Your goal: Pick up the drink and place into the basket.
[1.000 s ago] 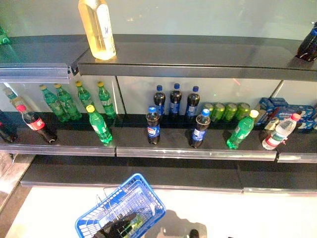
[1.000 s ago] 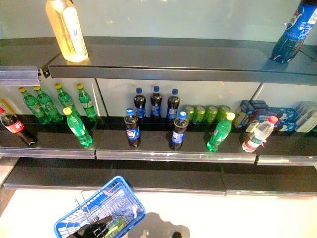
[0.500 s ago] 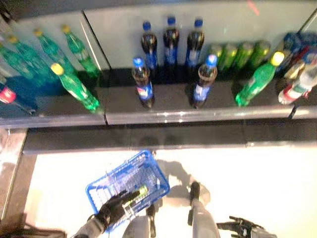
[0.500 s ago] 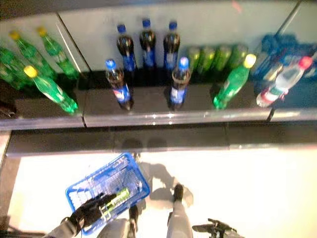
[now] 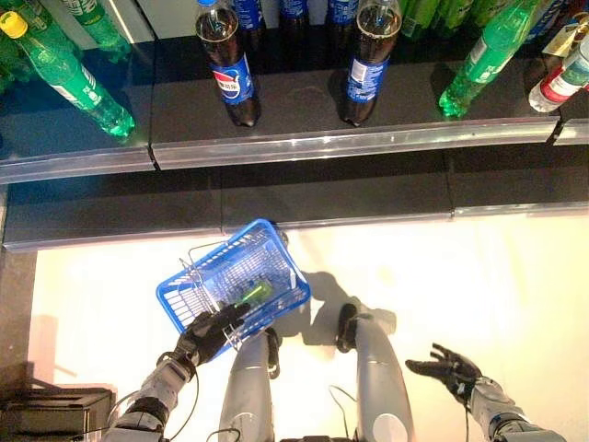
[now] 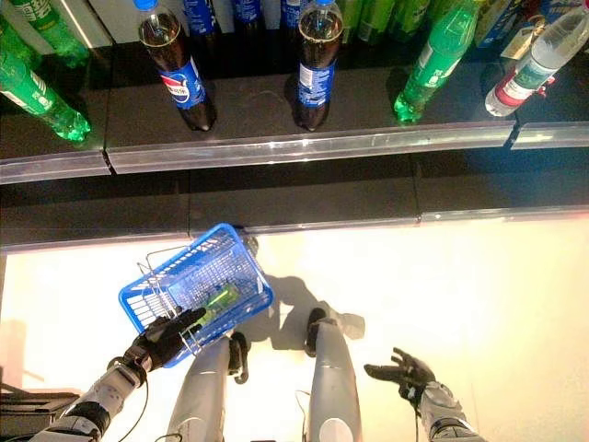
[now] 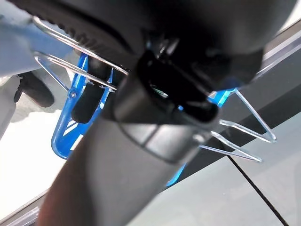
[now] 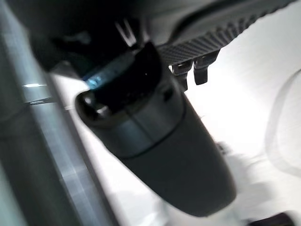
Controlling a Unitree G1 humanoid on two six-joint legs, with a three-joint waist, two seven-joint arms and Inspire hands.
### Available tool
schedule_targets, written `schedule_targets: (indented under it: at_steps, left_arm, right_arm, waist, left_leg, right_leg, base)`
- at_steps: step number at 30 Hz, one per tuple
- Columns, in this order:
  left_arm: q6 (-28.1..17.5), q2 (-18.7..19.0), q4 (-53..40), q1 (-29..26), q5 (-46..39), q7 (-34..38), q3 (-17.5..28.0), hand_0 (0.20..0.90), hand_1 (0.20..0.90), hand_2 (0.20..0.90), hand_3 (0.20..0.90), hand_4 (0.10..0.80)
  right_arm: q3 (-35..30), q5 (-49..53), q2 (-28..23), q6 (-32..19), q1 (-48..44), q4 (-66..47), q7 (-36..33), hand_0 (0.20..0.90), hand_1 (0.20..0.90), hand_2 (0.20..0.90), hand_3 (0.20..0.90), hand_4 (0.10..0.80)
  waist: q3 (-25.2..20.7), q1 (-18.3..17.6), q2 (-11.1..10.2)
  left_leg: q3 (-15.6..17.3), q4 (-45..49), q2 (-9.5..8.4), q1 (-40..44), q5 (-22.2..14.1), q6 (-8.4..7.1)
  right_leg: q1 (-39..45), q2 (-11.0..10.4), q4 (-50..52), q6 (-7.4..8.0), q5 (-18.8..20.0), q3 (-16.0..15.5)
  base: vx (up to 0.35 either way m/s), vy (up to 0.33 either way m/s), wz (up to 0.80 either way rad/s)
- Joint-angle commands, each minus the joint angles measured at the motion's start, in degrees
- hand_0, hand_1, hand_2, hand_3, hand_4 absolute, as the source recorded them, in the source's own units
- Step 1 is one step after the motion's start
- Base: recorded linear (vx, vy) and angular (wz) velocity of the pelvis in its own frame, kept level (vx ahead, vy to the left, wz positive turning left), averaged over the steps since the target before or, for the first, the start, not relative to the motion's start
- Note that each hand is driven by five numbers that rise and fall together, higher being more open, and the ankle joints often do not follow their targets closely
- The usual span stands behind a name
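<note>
Where the left arm is coming in from the lower left, the lines below are working outward from it.

Left hand: the left hand [image 5: 207, 334] is curling its dark fingers round the wire handles [image 5: 241, 333] at the near rim of the basket — it is clamped on them, and the left wrist view is showing the thin metal loops running close past the hand.

Basket: the blue wire basket [image 5: 276, 261] is hanging tilted over the pale floor [image 5: 479, 276], just in front of the shelving.

Drink: a green can [image 5: 255, 294] is lying on its side inside the basket, on the mesh bottom near the hand-side end.

Right hand: the right hand [image 5: 448, 368] is hovering low at the right with its fingers spread apart and holding nothing, well apart from the basket.

Shelf: the dark shelf [image 5: 304, 101] with a metal front edge is running across the top of the head views.

Cola bottles: two dark cola bottles with blue labels [image 5: 228, 69] [image 5: 369, 57] are standing near the shelf's front edge — apart from each other.

Green bottles: one green bottle with a yellow cap [image 5: 66, 77] is leaning at the left; another green bottle [image 5: 488, 51] is leaning at the right.

Far right: a clear bottle with a red label [image 5: 559, 81] is leaning at the shelf's right end.
</note>
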Motion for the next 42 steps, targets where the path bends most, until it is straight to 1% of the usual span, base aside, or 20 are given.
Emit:
schedule_targets:
  at_steps: [1,2,3,4,5,7,8,9,12,13,14,15,20,21,26,28,37,42]
  left_arm:
    - [-1.56,-1.19,-5.67,6.68,-2.40,-4.88,-0.29,0.300,0.300,0.300,0.200,0.100]
    - [-1.60,-1.16,-6.50,7.68,-2.19,-4.61,-0.29,0.300,0.300,0.300,0.200,0.100]
    - [-1.55,-1.05,-7.02,8.18,-2.33,-4.40,-0.39,0.300,0.300,0.300,0.200,0.100]
    - [-1.55,-1.05,-7.02,8.18,-2.33,-4.40,-0.39,0.300,0.300,0.300,0.200,0.100]
    - [-1.42,-0.79,-8.35,9.39,-2.86,-4.07,-0.59,0.300,0.300,0.300,0.200,0.100]
    - [-1.20,-0.64,-9.83,10.65,-2.92,-3.73,-0.69,0.300,0.300,0.300,0.200,0.100]
    - [-1.20,-0.68,-10.39,11.20,-3.06,-3.60,-0.95,0.300,0.300,0.300,0.200,0.100]
    - [-0.88,-0.68,-11.44,11.67,-3.13,-3.11,-1.19,0.300,0.300,0.300,0.200,0.100]
    - [-0.73,-0.65,-11.81,11.74,-3.19,-2.87,-1.42,0.300,0.300,0.300,0.200,0.100]
    - [-0.51,-0.59,-12.03,11.61,-3.03,-2.74,-1.81,0.300,0.300,0.300,0.200,0.100]
    - [-0.50,-0.59,-12.03,11.60,-3.00,-2.73,-1.82,0.300,0.300,0.300,0.200,0.100]
    - [-0.38,-0.54,-11.91,11.25,-2.73,-2.68,-2.08,0.300,0.300,0.300,0.200,0.100]
    - [-0.09,-0.45,-10.29,10.24,-2.09,-2.99,-2.33,0.300,0.300,0.300,0.200,0.100]
    - [0.06,-0.34,-9.62,9.93,-1.95,-3.27,-2.43,0.300,0.300,0.300,0.200,0.100]
    - [0.49,-0.43,-8.80,9.40,-1.45,-3.76,-2.90,0.300,0.300,0.300,0.200,0.100]
    - [0.81,-0.50,-8.47,8.77,-1.56,-3.89,-3.47,0.300,0.300,0.300,0.200,0.100]
    - [2.05,-0.57,-8.04,8.61,-1.25,-3.73,-4.37,0.300,0.300,0.300,0.200,0.100]
    - [2.98,-0.84,-6.09,8.91,-0.19,-2.36,-4.06,0.300,0.300,0.300,0.200,0.100]
  right_arm:
    - [-0.09,4.76,-2.52,-6.61,3.29,-3.42,-0.42,0.900,0.900,0.900,0.900,0.800]
    - [0.28,6.37,-2.66,-7.61,3.90,-10.51,-1.08,0.900,0.900,0.900,0.900,0.800]
    - [0.52,6.58,-2.80,-7.71,4.28,-14.97,-1.89,0.900,0.900,0.900,0.900,0.800]
    - [0.52,6.58,-2.80,-7.71,4.28,-14.97,-1.89,0.900,0.900,0.900,0.900,0.800]
    - [1.06,6.60,-3.34,-7.82,5.20,-25.35,-3.55,0.900,0.900,0.900,0.900,0.800]
    - [1.47,5.95,-3.84,-9.09,5.99,-34.13,-4.35,0.900,0.900,0.900,0.900,0.800]
    - [1.48,4.73,-4.04,-10.59,6.03,-37.21,-4.30,0.900,0.900,0.900,0.900,0.800]
    - [1.36,4.42,-4.86,-10.26,5.40,-43.16,-3.71,0.900,0.900,0.900,0.900,0.800]
    - [1.41,4.11,-5.28,-10.39,4.82,-45.57,-3.76,0.900,0.900,0.900,0.900,0.800]
    - [1.61,3.80,-6.46,-11.81,3.17,-50.08,-3.01,0.900,0.900,0.900,0.900,0.800]
    - [1.63,3.52,-6.52,-12.15,3.09,-50.23,-2.95,0.900,0.900,0.900,0.900,0.800]
    - [2.01,3.38,-7.38,-12.18,1.52,-53.62,-3.07,0.900,0.900,0.900,0.900,0.800]
    - [3.86,2.82,-10.13,-14.87,-4.18,-60.61,-3.81,0.900,0.900,0.900,0.900,0.800]
    - [4.22,2.58,-10.73,-14.60,-5.71,-62.04,-4.57,0.900,0.900,0.900,0.900,0.800]
    - [4.51,3.81,-12.24,-14.58,-9.94,-63.10,-6.12,0.900,0.900,0.900,0.900,0.800]
    - [4.85,5.04,-13.76,-13.96,-14.16,-62.46,-7.17,0.900,0.900,0.900,0.900,0.800]
    - [5.87,6.78,-16.04,-13.63,-20.32,-61.19,-9.93,0.900,0.900,0.900,0.900,0.800]
    - [6.02,7.39,-16.84,-13.11,-23.06,-59.95,-11.74,0.900,0.900,0.900,0.900,0.800]
  waist:
    - [-4.61,0.78,-0.58]
    - [-4.62,0.54,-0.82]
    - [-4.65,0.38,-0.94]
    - [-4.65,0.38,-0.94]
    - [-4.72,-0.06,-1.17]
    - [-4.75,-0.38,-1.38]
    - [-4.81,-0.47,-1.43]
    - [-4.74,-0.50,-1.46]
    - [-4.66,-0.47,-1.45]
    - [-4.45,-0.33,-1.42]
    - [-4.44,-0.32,-1.42]
    - [-4.34,-0.21,-1.45]
    - [-3.84,0.06,-1.41]
    - [-3.77,0.11,-1.38]
    - [-3.44,0.52,-1.20]
    - [-3.08,0.93,-0.93]
    - [-2.36,1.82,-0.57]
    - [-2.24,2.42,-0.49]
  left_leg:
    - [-2.31,-2.22,-0.09,-1.60,3.03,0.74]
    - [-2.30,-2.57,0.06,-0.99,3.22,0.75]
    - [-2.30,-2.80,0.04,-0.73,3.32,0.73]
    - [-2.30,-2.80,0.04,-0.73,3.32,0.73]
    - [-2.22,-3.15,-0.01,-0.43,3.49,0.72]
    - [-2.13,-3.79,-0.09,0.16,3.74,0.77]
    - [-2.05,-4.28,-0.06,0.61,3.90,0.71]
    - [-2.08,-4.77,-0.12,0.99,4.01,0.65]
    - [-2.12,-4.85,-0.12,1.02,4.06,0.57]
    - [-2.15,-5.06,-0.04,1.05,4.24,0.38]
    - [-2.16,-5.07,-0.04,1.05,4.26,0.37]
    - [-2.22,-5.21,-0.08,1.18,4.28,0.23]
    - [-2.53,-5.63,0.06,1.86,4.24,-0.38]
    - [-2.65,-5.58,0.00,1.98,4.16,-0.49]
    - [-2.94,-5.82,-0.24,2.64,4.15,-0.69]
    - [-3.13,-5.97,-0.41,2.84,4.23,-0.77]
    - [-3.71,-6.01,-0.74,3.54,4.35,-0.95]
    - [-4.17,-5.89,-1.18,4.09,4.08,-1.03]
  right_leg:
    - [3.98,-3.11,-3.32,4.34,2.21,2.44]
    - [4.36,-3.14,-3.54,4.54,2.44,2.56]
    - [4.56,-3.14,-3.83,4.64,2.59,2.60]
    - [4.56,-3.14,-3.83,4.64,2.59,2.60]
    - [4.67,-3.05,-4.31,4.77,2.97,2.71]
    - [5.05,-2.96,-4.92,4.85,3.29,2.78]
    - [5.32,-2.93,-5.28,4.98,3.44,2.82]
    - [5.60,-2.95,-5.92,5.26,3.66,2.86]
    - [5.64,-3.01,-6.12,5.38,3.78,2.90]
    - [5.70,-3.21,-6.58,5.63,4.06,2.86]
    - [5.72,-3.22,-6.61,5.64,4.08,2.85]
    - [5.87,-3.32,-6.82,5.72,4.11,2.77]
    - [6.34,-3.66,-6.85,5.94,3.80,2.67]
    - [6.46,-3.59,-6.77,5.98,3.68,2.80]
    - [7.08,-3.53,-6.91,5.99,3.52,2.80]
    - [7.26,-3.59,-6.92,6.01,3.41,2.63]
    - [7.93,-3.79,-6.60,6.01,3.22,2.38]
    - [8.67,-4.04,-6.36,5.95,2.83,2.06]
  base:
    - [0.023,-0.032,0.00]
    - [0.029,-0.033,0.01]
    - [0.000,0.000,0.00]
    - [0.000,0.000,0.00]
    - [0.000,0.000,0.00]
    - [0.019,-0.001,0.01]
    - [0.044,0.002,0.01]
    - [0.036,0.002,0.01]
    - [0.000,0.000,0.00]
    - [0.000,0.000,0.00]
    - [0.013,0.005,0.04]
    - [0.024,0.007,0.05]
    - [0.037,0.017,0.06]
    - [0.067,0.017,0.08]
    - [0.044,0.008,0.13]
    - [0.041,0.021,0.03]
    - [0.028,0.003,0.01]
    - [0.049,0.003,0.02]
